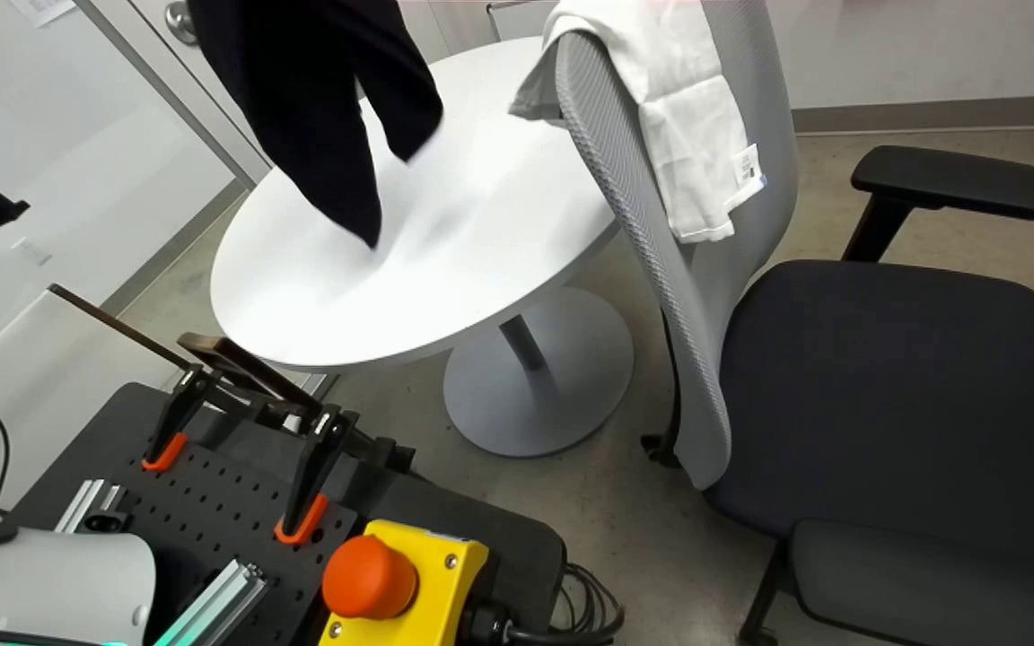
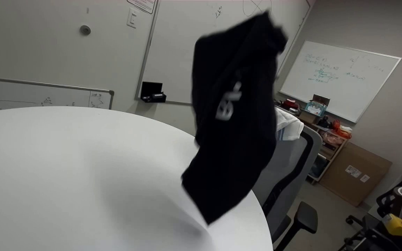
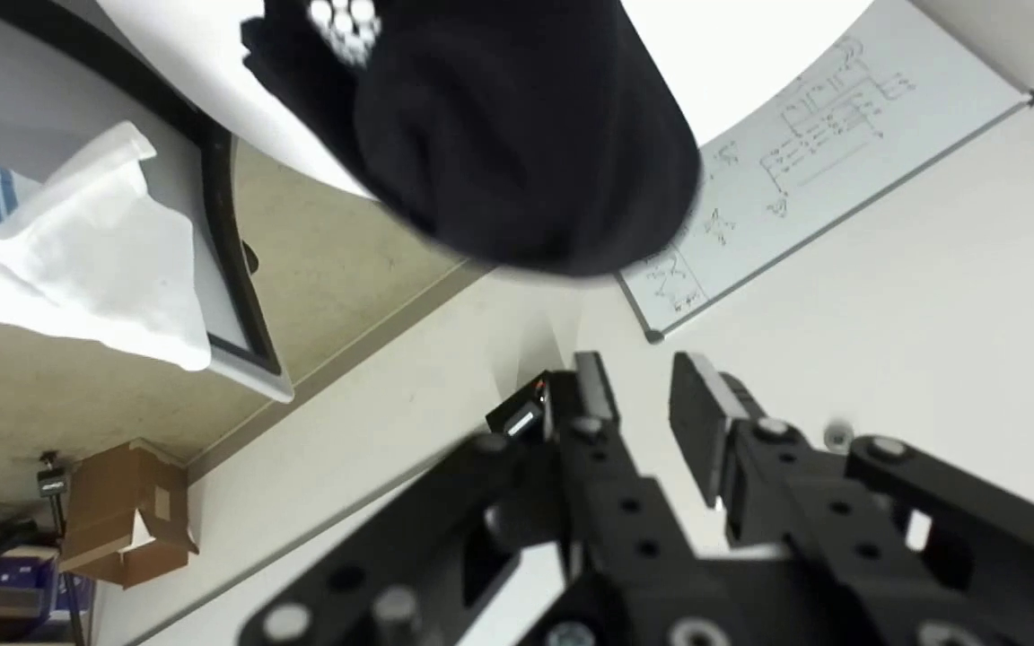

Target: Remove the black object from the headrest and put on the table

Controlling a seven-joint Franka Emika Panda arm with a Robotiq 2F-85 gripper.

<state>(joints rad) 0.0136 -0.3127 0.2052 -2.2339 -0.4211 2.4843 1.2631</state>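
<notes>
The black cloth (image 1: pixel 319 108), the black object, hangs in mid-air above the white round table (image 1: pixel 445 269) in an exterior view. In an exterior view the cloth (image 2: pixel 236 115) shows white lettering, with blurred edges and a shadow on the table (image 2: pixel 65 167) below. In the wrist view the cloth (image 3: pixel 526 135) lies beyond the fingertips, apart from them, over the table (image 3: pixel 750 54). My gripper (image 3: pixel 643 377) is open with nothing between its fingers. It is out of frame in both exterior views. The chair backrest (image 1: pixel 607 152) carries no black cloth.
A white towel (image 1: pixel 687 135) drapes over the chair backrest, beside the table. It also shows in the wrist view (image 3: pixel 95 260). A yellow box with a red button (image 1: pixel 427 574) and black clamps (image 1: pixel 311 467) sit on the robot's stand. Whiteboards (image 2: pixel 340 76) hang on the walls.
</notes>
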